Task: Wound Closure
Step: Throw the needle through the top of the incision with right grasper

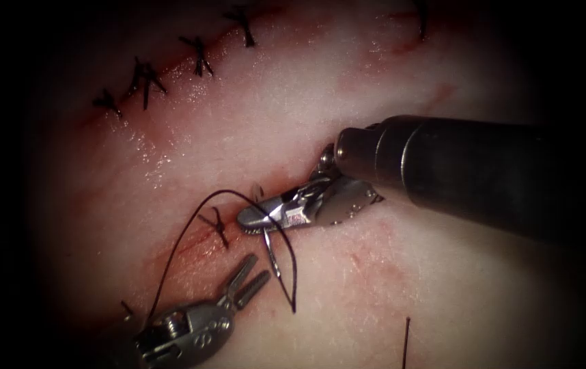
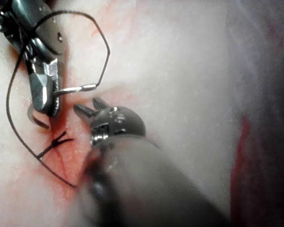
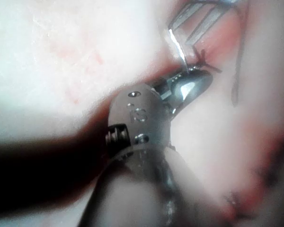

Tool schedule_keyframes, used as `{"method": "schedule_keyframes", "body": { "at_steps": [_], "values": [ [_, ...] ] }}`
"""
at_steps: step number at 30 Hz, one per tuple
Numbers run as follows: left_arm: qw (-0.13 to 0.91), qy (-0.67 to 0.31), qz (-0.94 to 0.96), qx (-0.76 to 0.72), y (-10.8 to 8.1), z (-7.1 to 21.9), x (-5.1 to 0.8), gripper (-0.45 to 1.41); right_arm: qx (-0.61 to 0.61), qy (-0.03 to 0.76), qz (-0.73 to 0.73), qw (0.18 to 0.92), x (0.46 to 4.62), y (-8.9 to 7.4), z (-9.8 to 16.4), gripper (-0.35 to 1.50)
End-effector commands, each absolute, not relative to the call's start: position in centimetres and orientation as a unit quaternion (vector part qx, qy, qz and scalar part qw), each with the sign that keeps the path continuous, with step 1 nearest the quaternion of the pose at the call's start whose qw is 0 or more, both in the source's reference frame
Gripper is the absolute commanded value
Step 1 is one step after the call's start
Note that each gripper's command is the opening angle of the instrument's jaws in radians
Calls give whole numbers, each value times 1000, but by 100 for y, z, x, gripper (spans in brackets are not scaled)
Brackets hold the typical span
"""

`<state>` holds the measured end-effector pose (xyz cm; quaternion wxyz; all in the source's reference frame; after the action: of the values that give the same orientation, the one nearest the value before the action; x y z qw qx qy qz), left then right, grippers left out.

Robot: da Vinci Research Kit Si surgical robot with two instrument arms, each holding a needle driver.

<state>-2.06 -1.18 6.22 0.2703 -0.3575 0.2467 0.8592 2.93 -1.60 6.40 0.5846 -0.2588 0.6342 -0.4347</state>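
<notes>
Right tool jaws clamp needle near its swaged end, off the tissue; left tool jaws parted, empty.

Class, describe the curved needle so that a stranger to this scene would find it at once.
Start at the right arm's tool, whose dark shaft enters from the right. Its shut jaws grip the needle near one end; the bright curve hangs free above the tissue, beside the left arm's open tool. Unlike the black thread, it is shiny and rigid.
</notes>
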Motion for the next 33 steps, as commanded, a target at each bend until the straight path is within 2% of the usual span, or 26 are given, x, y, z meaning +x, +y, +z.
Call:
{"method": "schedule_keyframes", "body": {
  "at_steps": [1,33],
  "values": [
    [270,247,859,-358,-114,627,-210,-11,-259,633,-438,583,301,-161,650,-35],
    [269,249,859,-357,-119,626,-207,-15,-217,643,-379,629,279,-186,704,-35]
  ]
}}
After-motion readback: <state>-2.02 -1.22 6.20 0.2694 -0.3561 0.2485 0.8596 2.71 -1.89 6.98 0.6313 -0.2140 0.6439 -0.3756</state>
